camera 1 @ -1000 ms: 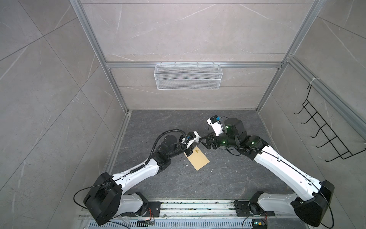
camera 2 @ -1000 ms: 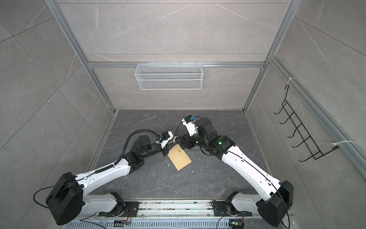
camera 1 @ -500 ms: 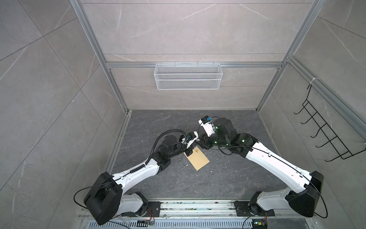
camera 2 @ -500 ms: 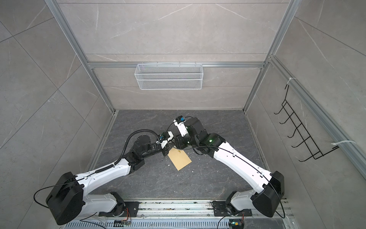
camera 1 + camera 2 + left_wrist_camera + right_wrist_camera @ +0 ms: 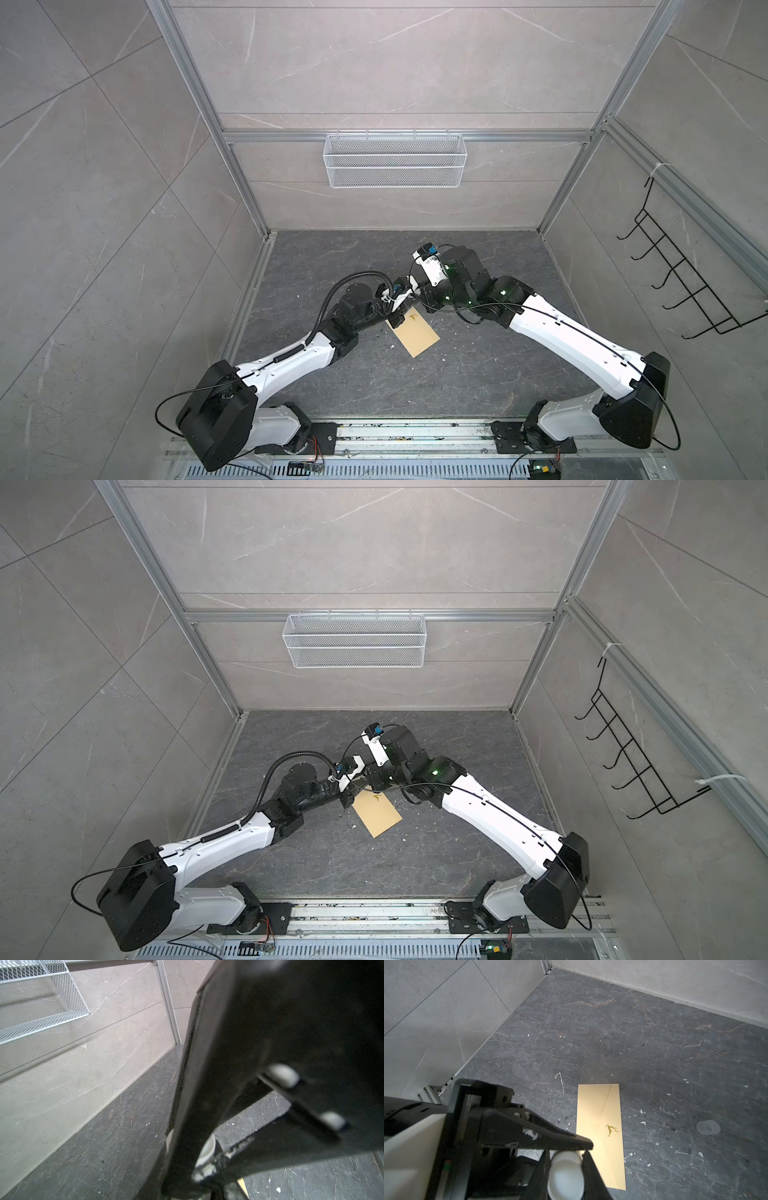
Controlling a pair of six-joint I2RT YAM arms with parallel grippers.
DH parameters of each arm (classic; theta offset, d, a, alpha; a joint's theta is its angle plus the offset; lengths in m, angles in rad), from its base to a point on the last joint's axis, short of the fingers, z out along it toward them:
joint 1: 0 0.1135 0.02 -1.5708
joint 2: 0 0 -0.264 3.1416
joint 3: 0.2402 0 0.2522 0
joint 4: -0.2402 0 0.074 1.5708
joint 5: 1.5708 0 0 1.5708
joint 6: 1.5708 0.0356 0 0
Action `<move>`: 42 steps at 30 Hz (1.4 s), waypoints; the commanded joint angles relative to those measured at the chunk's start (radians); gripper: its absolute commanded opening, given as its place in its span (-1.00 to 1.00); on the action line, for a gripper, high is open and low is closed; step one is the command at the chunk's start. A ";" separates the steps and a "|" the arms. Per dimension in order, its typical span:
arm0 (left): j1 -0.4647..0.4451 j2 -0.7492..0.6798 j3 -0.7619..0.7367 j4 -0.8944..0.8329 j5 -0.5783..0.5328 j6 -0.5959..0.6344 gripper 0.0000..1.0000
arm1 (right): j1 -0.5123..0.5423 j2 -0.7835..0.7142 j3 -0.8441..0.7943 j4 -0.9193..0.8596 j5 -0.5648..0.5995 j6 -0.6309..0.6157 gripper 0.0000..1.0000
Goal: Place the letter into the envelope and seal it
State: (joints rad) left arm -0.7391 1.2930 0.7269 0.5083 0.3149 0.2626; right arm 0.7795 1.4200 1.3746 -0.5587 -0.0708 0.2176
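Observation:
The envelope (image 5: 416, 336) (image 5: 379, 815) lies flat on the dark floor, plain yellow-tan with a small gold deer mark (image 5: 611, 1130). The letter is out of view. Both grippers meet over the envelope's far left end. In the right wrist view my right gripper (image 5: 565, 1160) is shut on a white tube (image 5: 564, 1178), with a dark finger touching each side. A finger (image 5: 550, 1139) of my left gripper crosses just above that tube. In both top views the left gripper (image 5: 400, 318) (image 5: 347, 800) sits close against the right gripper (image 5: 420, 300) (image 5: 368, 785). The left wrist view shows the white tube (image 5: 207, 1147) mostly hidden behind the right gripper's dark body.
A white wire basket (image 5: 395, 166) hangs on the back wall. A black hook rack (image 5: 685, 286) is on the right wall. White specks and a faint round ring (image 5: 708, 1127) mark the floor. An aluminium rail (image 5: 415, 436) runs along the front.
My right arm has swung left to the left gripper and its jaws have closed round the white tube. The left arm and the envelope have stayed put.

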 commanded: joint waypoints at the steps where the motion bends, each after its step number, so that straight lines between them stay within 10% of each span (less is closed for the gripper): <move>1: -0.005 -0.003 0.028 0.075 0.007 -0.012 -1.00 | 0.009 0.018 0.022 -0.020 -0.006 0.014 -0.88; 16: -0.003 0.004 -0.011 0.082 -0.021 -0.011 0.03 | 0.004 -0.040 0.007 0.003 0.025 0.020 -0.99; 31: -0.003 0.000 -0.072 0.126 -0.040 -0.006 -0.02 | -0.018 -0.073 -0.002 0.000 -0.009 0.031 -0.94; 42: -0.003 -0.002 -0.069 0.132 -0.028 -0.013 -0.48 | -0.018 -0.055 0.004 -0.004 -0.034 0.037 -0.88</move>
State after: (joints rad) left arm -0.7399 1.2999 0.6502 0.5846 0.2802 0.2489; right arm 0.7643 1.3659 1.3746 -0.5568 -0.0864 0.2409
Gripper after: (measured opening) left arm 0.270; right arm 0.225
